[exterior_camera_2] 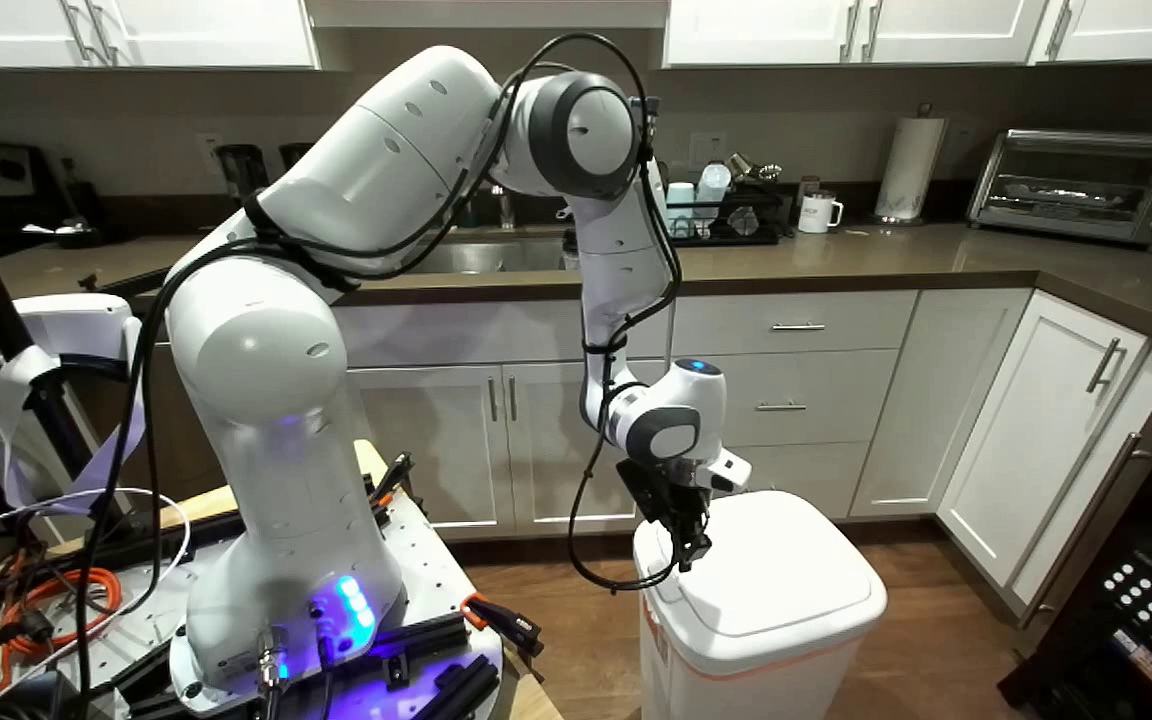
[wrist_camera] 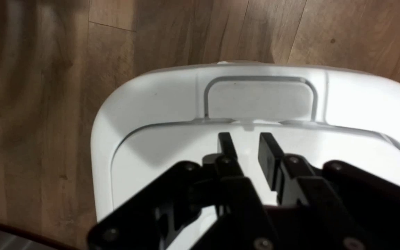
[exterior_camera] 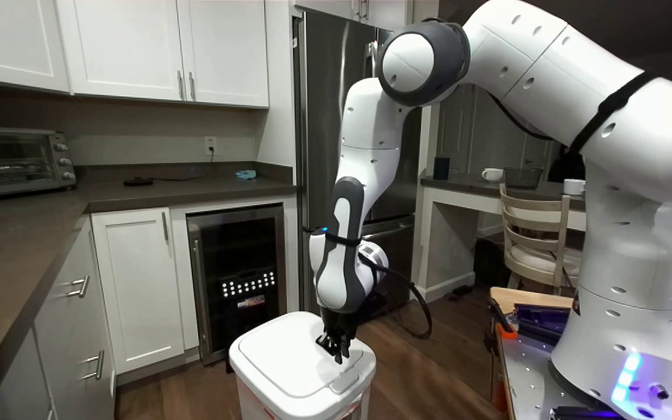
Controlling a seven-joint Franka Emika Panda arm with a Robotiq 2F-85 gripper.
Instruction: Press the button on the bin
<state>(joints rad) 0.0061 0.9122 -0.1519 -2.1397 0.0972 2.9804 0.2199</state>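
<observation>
Jaws: slightly apart with nothing between them, over the white lid [exterior_camera_2: 781, 560] and, in the wrist view, just short of the button [wrist_camera: 260, 100]; contact with the lid cannot be told. Bin [exterior_camera_2: 736, 695]: white, lid down, standing on the wood floor [exterior_camera: 435, 382] below the jaws; the step in hand appears to be lining up, and the next move probably calls for a small shift toward the button, then a straight push down, jaws perhaps brought together first. Markings: label [exterior_camera: 251, 301] at the dark glass door [exterior_camera: 231, 245], unreadably small; no brand legible.
</observation>
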